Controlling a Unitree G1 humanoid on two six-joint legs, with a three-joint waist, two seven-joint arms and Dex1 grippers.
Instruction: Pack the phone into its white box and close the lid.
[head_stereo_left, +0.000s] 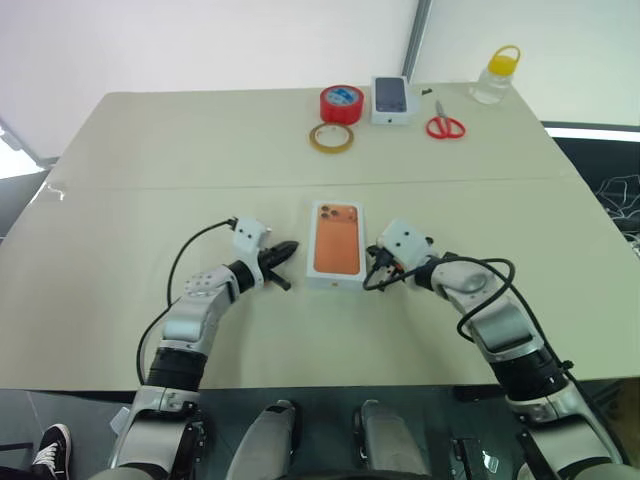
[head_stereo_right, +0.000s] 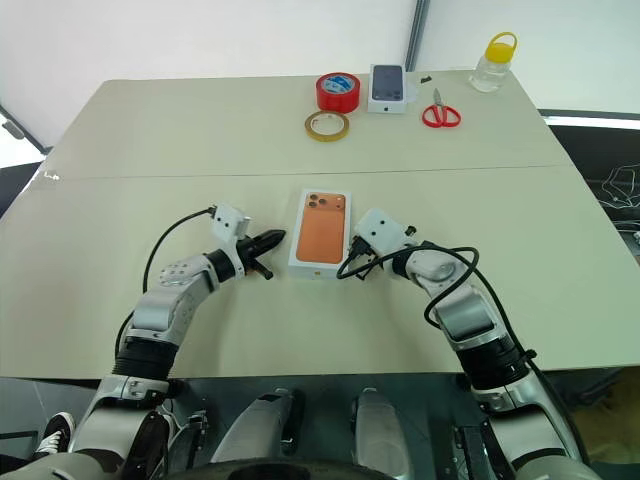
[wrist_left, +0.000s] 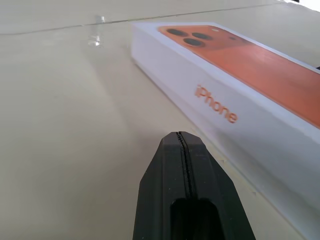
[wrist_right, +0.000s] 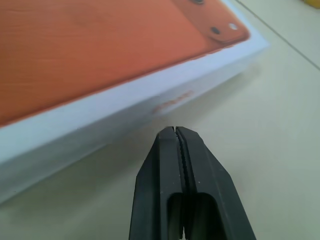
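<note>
Left eye view | lid (head_stereo_left: 336, 245) seated squarely on white box, packing looks finished | left gripper (head_stereo_left: 289, 250) and right gripper (head_stereo_left: 376, 266) pinched empty, flanking its sides, likely after pressing it down

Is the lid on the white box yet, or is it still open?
Shut. The white box lies flat as one closed block, its lid with the orange phone print seated flush; both grippers, left and right, rest beside it.
</note>
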